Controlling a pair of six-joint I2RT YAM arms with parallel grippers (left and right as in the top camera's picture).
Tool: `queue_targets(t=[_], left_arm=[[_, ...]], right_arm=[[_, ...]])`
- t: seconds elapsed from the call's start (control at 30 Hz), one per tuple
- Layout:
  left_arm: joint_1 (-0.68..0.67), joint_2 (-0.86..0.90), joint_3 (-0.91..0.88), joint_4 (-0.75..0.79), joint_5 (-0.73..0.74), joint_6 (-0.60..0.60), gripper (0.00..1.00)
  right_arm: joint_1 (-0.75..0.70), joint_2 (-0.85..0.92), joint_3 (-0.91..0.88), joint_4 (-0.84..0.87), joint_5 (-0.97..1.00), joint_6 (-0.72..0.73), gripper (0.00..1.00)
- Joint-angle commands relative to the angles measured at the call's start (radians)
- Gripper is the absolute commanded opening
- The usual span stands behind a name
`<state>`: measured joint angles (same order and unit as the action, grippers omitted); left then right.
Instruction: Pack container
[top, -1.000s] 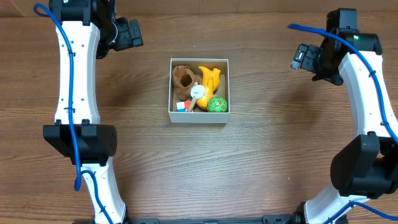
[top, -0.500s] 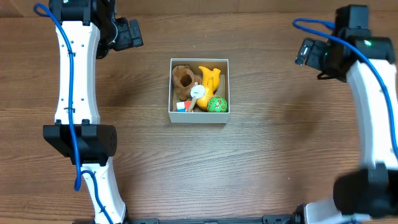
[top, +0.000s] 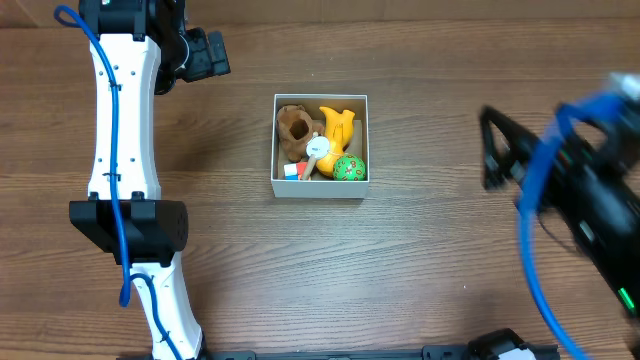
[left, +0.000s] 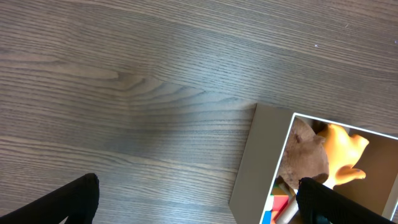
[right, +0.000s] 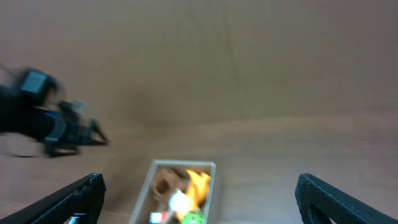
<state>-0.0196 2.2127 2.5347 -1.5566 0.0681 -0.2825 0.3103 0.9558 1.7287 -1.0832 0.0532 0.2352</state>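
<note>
The container (top: 320, 186), a white-walled square cardboard box, sits mid-table. It holds a brown plush toy (top: 292, 130), a yellow banana toy (top: 339, 125), a green ball (top: 349, 168), a white piece and a small red and blue block. My left gripper (top: 215, 55) is at the far left, apart from the box; in the left wrist view (left: 199, 202) it is open and empty beside the box's corner (left: 261, 162). My right gripper (top: 492, 148) is blurred at the right edge; in its wrist view (right: 199, 199) it is open and empty, high above the box (right: 181, 193).
The table is brown wood grain all round the box. The left arm's white links (top: 125, 120) run down the left side. The right arm (top: 590, 210) fills the right edge, blurred with its blue cable.
My right arm has swung up and towards the camera, now large and blurred at the right edge. The left arm and the box have not moved.
</note>
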Motion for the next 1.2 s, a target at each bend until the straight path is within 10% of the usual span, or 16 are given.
queue_targets(t=[0.0, 0.7, 1.17], left_arm=[[-0.001, -0.002, 0.021, -0.003, 0.01, -0.01, 1.0], [-0.001, -0.002, 0.021, -0.002, 0.01, -0.01, 1.0], [-0.001, -0.002, 0.021, -0.002, 0.01, -0.01, 1.0]], right_arm=[[0.008, -0.125, -0.039, 0.006, -0.021, 0.002, 1.0], [-0.201, -0.844, -1.286, 0.896, -0.003, -0.087, 1.0], [-0.243, -0.924, -1.537, 1.065, -0.006, -0.157, 1.0]])
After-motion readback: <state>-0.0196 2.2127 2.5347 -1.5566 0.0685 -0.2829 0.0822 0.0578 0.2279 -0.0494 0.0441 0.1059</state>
